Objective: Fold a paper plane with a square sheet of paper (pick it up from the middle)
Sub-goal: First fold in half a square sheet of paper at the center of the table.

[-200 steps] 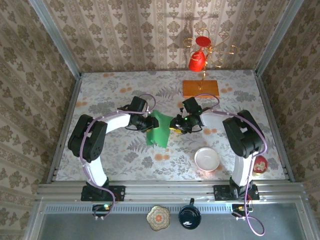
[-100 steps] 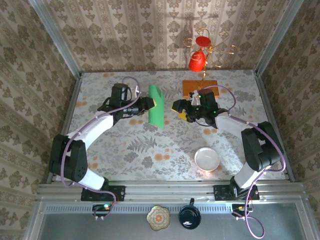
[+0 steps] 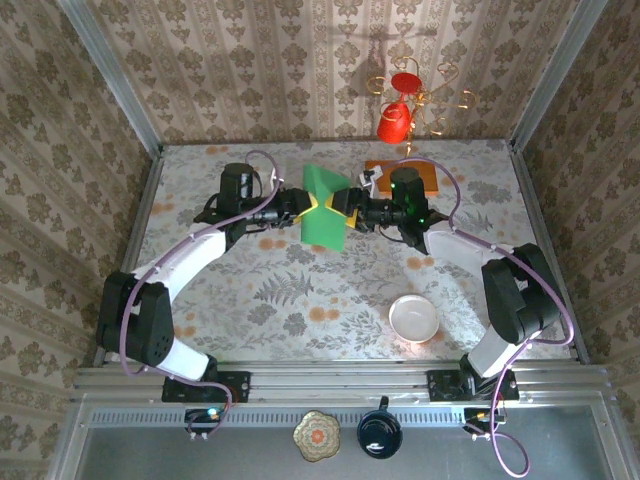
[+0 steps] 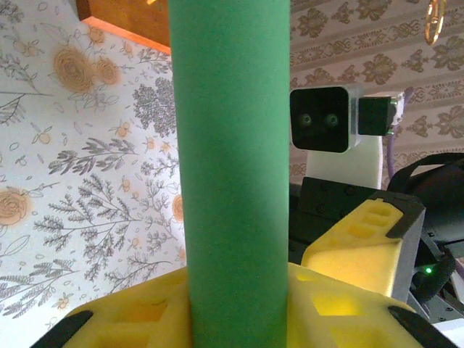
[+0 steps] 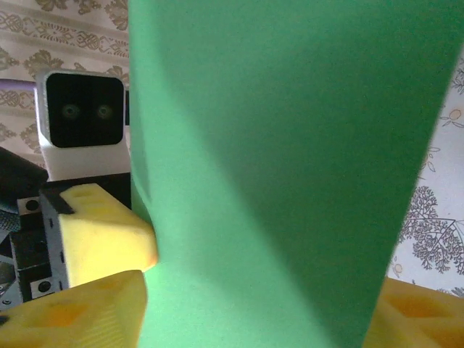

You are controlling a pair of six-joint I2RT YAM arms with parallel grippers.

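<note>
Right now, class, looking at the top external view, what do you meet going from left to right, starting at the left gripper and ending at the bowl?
left gripper → green paper → right gripper → white bowl

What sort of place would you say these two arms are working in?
Probably a robot test cell dressed up as a home: damask wallpaper on three walls, a floral table covering, and an aluminium frame rail along the near edge.
</note>
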